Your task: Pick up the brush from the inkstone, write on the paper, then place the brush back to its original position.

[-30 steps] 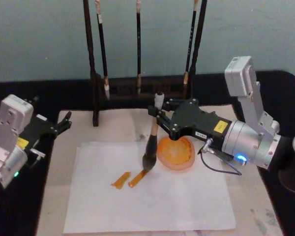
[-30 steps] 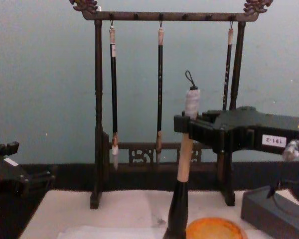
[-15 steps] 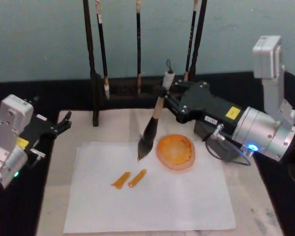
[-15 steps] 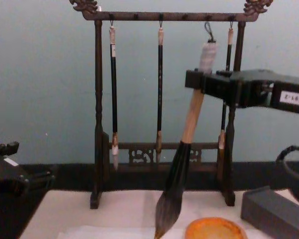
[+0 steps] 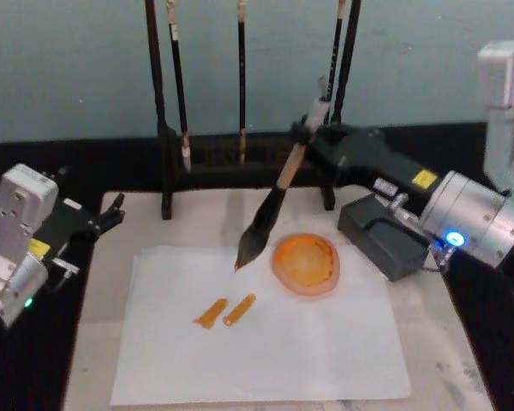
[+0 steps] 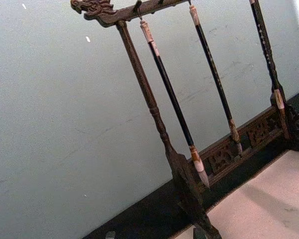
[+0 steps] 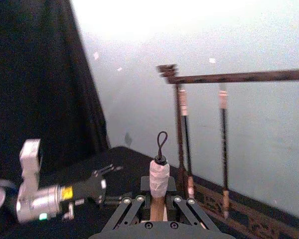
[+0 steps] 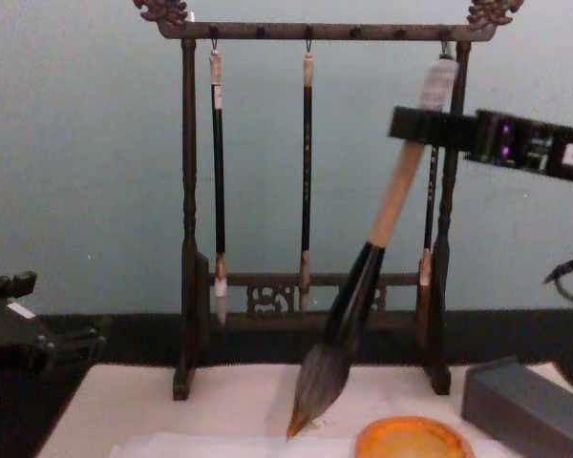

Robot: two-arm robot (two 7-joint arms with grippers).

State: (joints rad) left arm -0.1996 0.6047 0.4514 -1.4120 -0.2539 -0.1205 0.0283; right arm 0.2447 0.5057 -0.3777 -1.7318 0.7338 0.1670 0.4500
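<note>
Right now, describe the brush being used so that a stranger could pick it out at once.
Start at the dark wooden rack at the back. Just in front of it, the right gripper holds the brush tilted in the air, tip above the paper beside the orange dish. Unlike the thin black brushes hanging on the rack, it is thick, with a tan handle.

We log the brush [image 8: 368,267]: smooth tan wood handle, black ferrule, soft hair tuft, white wrapped end. Right gripper [image 5: 305,137]: matt black plastic, silver metal behind it. Paper [image 5: 265,342]: thin, smooth, matt white. Mat [image 5: 201,218]: cream felt-like cloth, slightly rough. Rack [image 8: 188,191]: dark carved wood, faint sheen. Orange dish [image 5: 306,265]: glossy.
</note>
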